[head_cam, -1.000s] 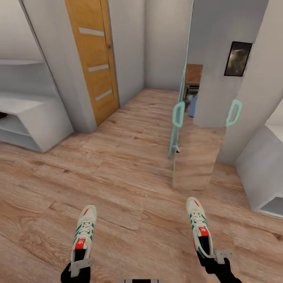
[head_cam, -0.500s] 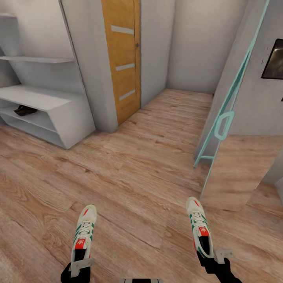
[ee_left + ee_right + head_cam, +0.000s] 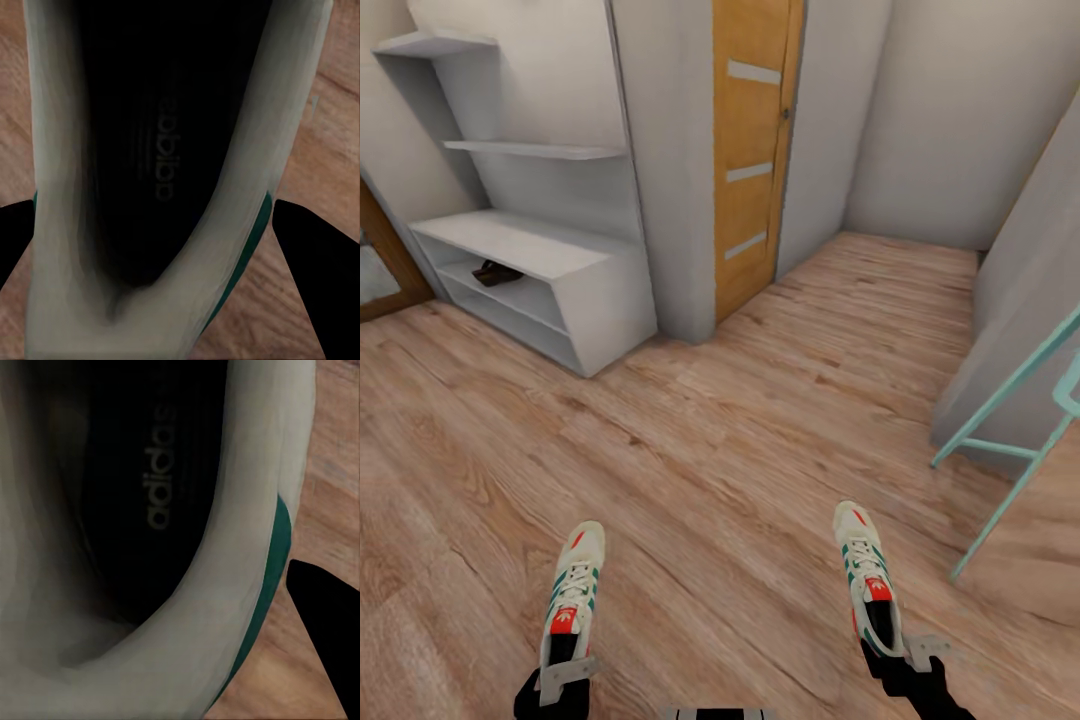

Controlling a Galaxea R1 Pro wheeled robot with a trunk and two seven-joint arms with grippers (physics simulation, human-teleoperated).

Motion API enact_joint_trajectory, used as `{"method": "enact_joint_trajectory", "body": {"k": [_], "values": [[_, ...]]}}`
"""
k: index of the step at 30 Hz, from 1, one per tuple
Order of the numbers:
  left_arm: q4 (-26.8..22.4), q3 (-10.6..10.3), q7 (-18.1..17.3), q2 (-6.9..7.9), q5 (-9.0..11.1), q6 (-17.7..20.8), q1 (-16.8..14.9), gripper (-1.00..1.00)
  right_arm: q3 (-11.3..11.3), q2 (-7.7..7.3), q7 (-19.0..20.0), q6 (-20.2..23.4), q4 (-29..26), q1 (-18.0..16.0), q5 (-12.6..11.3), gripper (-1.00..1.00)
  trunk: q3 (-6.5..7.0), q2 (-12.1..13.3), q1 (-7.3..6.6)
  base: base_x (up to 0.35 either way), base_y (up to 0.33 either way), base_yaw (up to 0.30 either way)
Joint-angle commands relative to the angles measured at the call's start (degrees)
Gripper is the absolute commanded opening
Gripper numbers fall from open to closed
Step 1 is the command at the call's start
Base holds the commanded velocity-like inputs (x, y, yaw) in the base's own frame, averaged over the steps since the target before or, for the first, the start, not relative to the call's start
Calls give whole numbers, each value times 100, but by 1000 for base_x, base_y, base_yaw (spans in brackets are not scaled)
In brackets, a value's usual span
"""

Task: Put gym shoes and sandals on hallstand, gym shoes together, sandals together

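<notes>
Head view showed the left gripper (image 3: 560, 672) clamped on the heel of one gym shoe (image 3: 573, 590) and the right gripper (image 3: 895, 655) clamped on the other gym shoe (image 3: 867, 580), toes pointing forward above the corridor floor (image 3: 740, 440). Farther off at left stood the hallstand (image 3: 560, 270), a dark sandal (image 3: 496, 272) on the shelf inside its low cabinet.
</notes>
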Motion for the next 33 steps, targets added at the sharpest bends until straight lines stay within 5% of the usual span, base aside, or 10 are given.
{"method": "enact_joint_trajectory", "body": {"k": [1,33], "values": [[6,23,12,-6,-52,-17,-5,-100,-50,1,35,-20,0,-3,34,-100,-4,-1,2,280,215,282],[6,25,12,-6,-46,-17,-5,-100,-51,1,35,-20,-4,-3,34,-100,-4,-1,2,280,216,282]]}}
